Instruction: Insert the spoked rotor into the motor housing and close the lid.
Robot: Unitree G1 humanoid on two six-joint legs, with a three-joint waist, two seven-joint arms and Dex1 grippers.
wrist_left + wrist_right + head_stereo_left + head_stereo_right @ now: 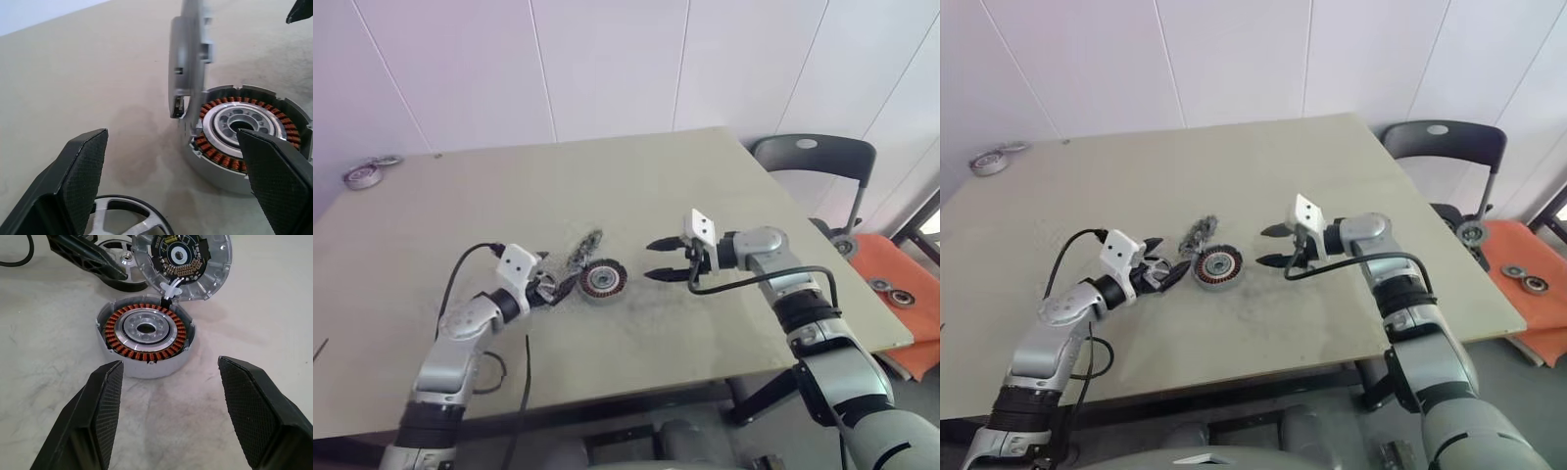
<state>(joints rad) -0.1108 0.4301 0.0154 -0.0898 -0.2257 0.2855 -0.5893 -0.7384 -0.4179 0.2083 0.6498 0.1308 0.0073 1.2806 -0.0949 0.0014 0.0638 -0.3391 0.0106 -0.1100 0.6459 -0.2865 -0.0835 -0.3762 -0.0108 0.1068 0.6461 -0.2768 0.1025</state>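
No legible writing on motor housing [145,340]

One motor housing [146,340], one spoked rotor [128,218]

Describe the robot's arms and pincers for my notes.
Both arms are silver-grey segments with black joint bands. Each ends in a white camera block and two black wedge fingers with textured pads: left pincer, right pincer. A black cable loops along each forearm.
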